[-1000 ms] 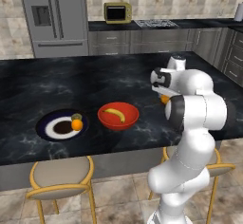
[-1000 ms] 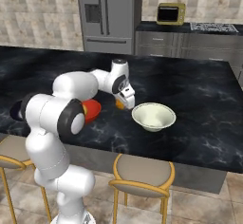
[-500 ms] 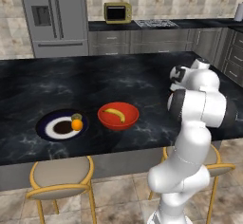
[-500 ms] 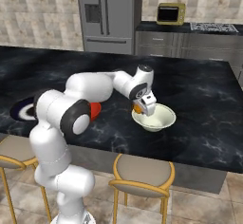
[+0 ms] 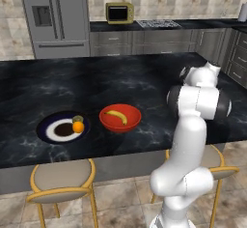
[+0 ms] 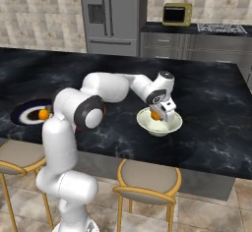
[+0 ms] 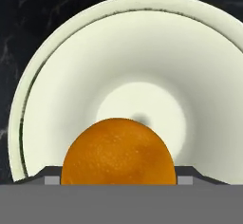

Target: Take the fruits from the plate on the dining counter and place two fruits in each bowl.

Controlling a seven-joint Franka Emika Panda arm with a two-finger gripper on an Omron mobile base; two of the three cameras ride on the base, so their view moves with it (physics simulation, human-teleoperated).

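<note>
My gripper (image 6: 157, 114) is shut on an orange fruit (image 6: 155, 115) and holds it just above the hollow of the cream-white bowl (image 6: 172, 126). In the hand view the orange (image 7: 117, 152) sits between the finger tips, with the bowl (image 7: 133, 66) straight below. The red bowl (image 5: 120, 124) holds the yellow banana (image 5: 117, 116). Left of it, the blue-rimmed plate (image 5: 46, 128) carries a second orange (image 5: 78, 126) with a small green fruit (image 5: 77, 119) behind it. All of them stand on the black dining counter (image 5: 144, 77).
Two tan stools (image 5: 60, 181) (image 6: 147, 179) stand under the counter's front edge. Across the aisle are a grey fridge (image 5: 55, 14), cabinets and a yellow microwave (image 5: 119, 13). My own white arm (image 6: 113, 86) stretches over the counter between the plate and the cream bowl.
The arm has swung right along the counter, carrying the orange from near the red bowl to above the cream bowl. The grip is unchanged.
</note>
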